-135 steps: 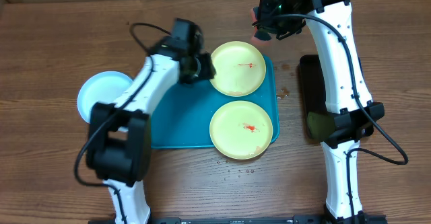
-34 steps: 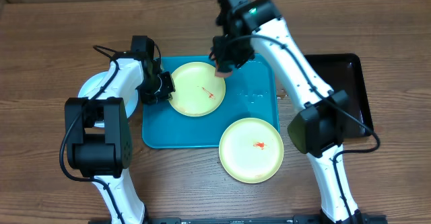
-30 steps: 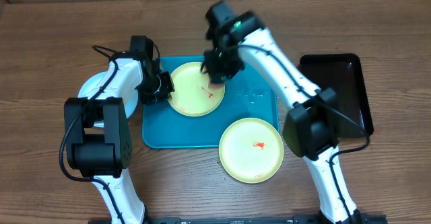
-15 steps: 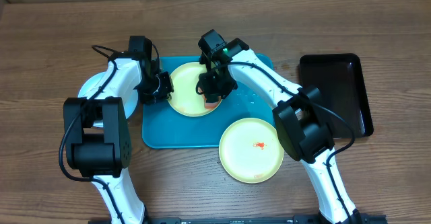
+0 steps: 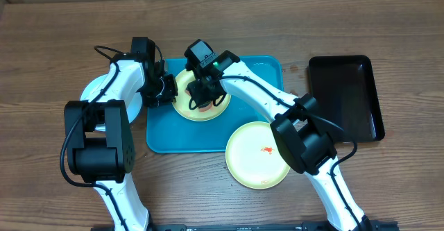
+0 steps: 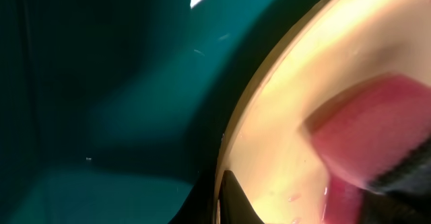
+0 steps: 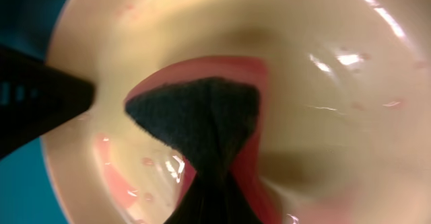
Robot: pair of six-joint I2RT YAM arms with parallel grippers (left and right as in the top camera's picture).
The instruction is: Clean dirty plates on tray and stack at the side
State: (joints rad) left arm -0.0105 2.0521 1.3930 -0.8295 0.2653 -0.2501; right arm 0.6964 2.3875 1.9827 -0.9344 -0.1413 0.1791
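Observation:
A pale yellow-green plate point(image 5: 216, 106) lies on the turquoise tray point(image 5: 257, 85). My left gripper point(image 5: 164, 91) is shut on the plate's left rim; the left wrist view shows the fingers point(image 6: 232, 200) pinching the rim point(image 6: 269, 103). My right gripper point(image 5: 204, 94) is shut on a pink sponge point(image 7: 249, 89) with a dark scrub face, pressed onto the plate's middle point(image 7: 323, 56), which has wet pink smears. A second yellow-green plate point(image 5: 258, 155) with a red smear overhangs the tray's front right corner. A white-blue plate point(image 5: 97, 96) lies left of the tray.
A glossy black tray point(image 5: 345, 96) lies on the wooden table at the right. The right arm reaches across the turquoise tray from the right. The left gripper's dark finger point(image 7: 34, 93) shows at the left of the right wrist view.
My right gripper has brought the sponge down onto the plate and swept it leftward toward the left gripper. The left gripper has taken hold of the rim.

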